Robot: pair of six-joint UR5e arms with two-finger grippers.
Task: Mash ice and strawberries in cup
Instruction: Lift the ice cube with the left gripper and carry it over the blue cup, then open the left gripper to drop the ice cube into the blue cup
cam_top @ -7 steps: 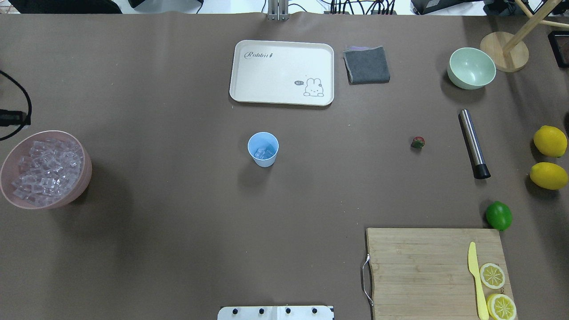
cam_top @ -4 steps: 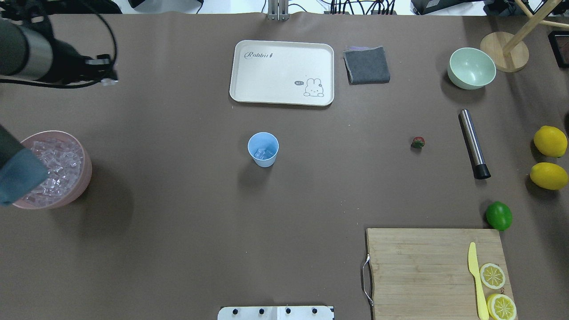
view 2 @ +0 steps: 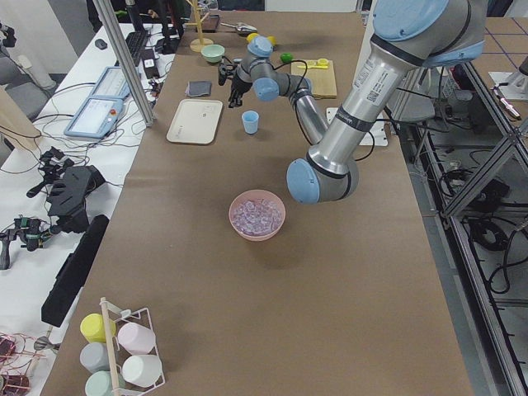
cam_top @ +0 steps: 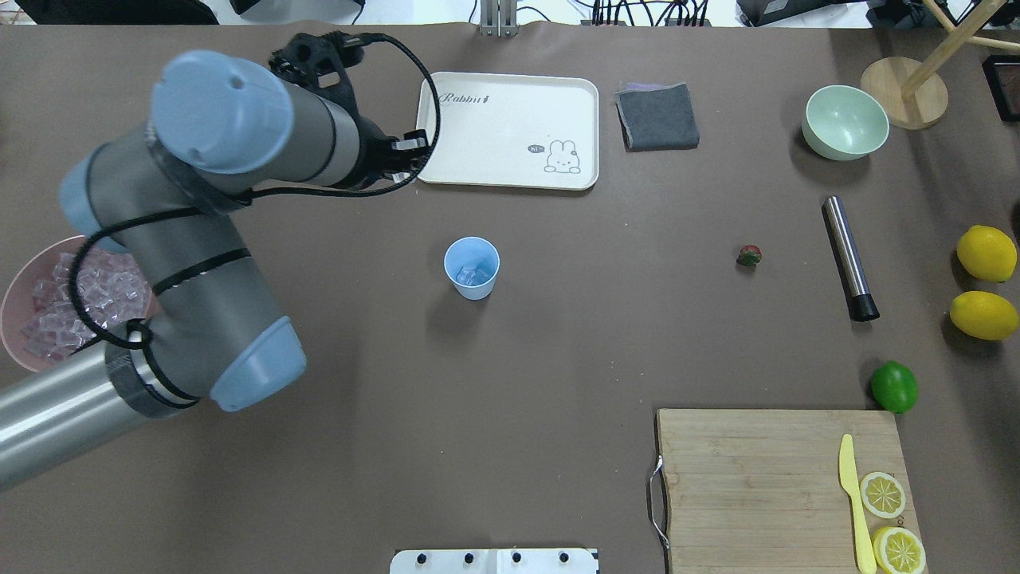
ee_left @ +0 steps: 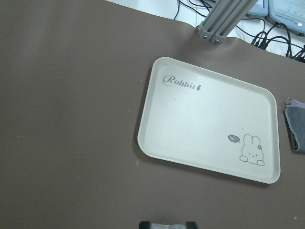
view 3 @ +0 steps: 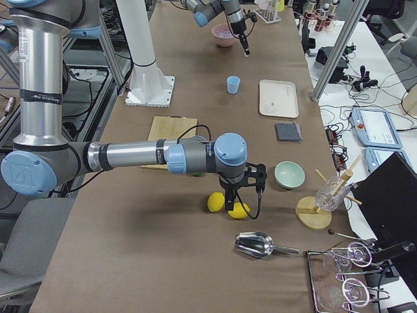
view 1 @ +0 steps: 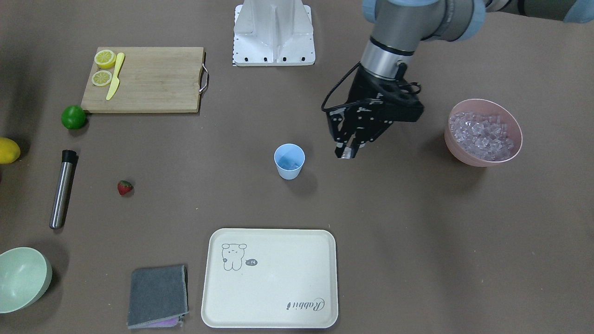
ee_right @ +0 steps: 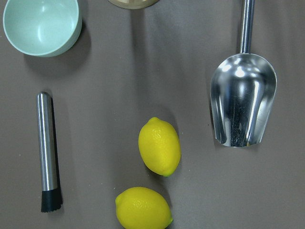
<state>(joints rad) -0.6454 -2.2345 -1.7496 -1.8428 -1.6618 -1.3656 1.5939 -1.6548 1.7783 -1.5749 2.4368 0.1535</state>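
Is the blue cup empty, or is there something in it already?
Not empty. A few ice cubes sit at the bottom of the upright cup; the strawberry lies apart on the table.

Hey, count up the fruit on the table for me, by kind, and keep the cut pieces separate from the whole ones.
Whole yellow lemons: 2
Round green lime: 1
Small red strawberry with a green cap: 1
Cut lemon pieces, cut face up on the wooden cutting board: 2
Total: 6
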